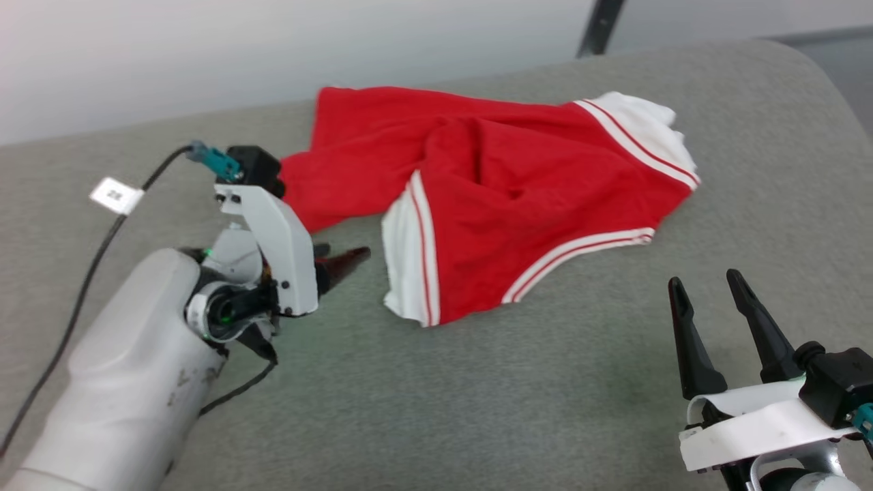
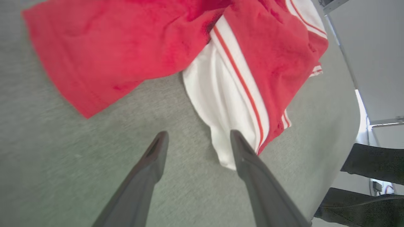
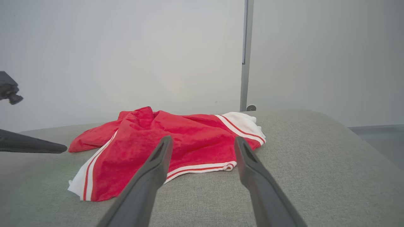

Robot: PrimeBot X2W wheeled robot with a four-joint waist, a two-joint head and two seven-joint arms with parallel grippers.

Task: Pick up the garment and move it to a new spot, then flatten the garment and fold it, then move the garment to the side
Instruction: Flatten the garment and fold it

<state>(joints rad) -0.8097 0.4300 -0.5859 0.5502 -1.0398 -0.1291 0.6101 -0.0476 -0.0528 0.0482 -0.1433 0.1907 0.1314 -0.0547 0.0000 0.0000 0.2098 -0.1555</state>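
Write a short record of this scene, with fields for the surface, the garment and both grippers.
surface: grey, cloth-covered
garment: red with white sleeves, crumpled, lying on the surface
left gripper: open, empty, fingers pointing at the near white sleeve
right gripper: open, empty, apart from the garment

Seemingly a bare lab or test room: grey fabric-covered worktop (image 1: 477, 395), plain pale wall (image 1: 204, 54), metal post (image 1: 599, 27) at 1 o'clock.

pale grey forearm (image 1: 129, 368), white wrist bracket (image 1: 276, 239), black cable (image 1: 92, 269), dark jaws
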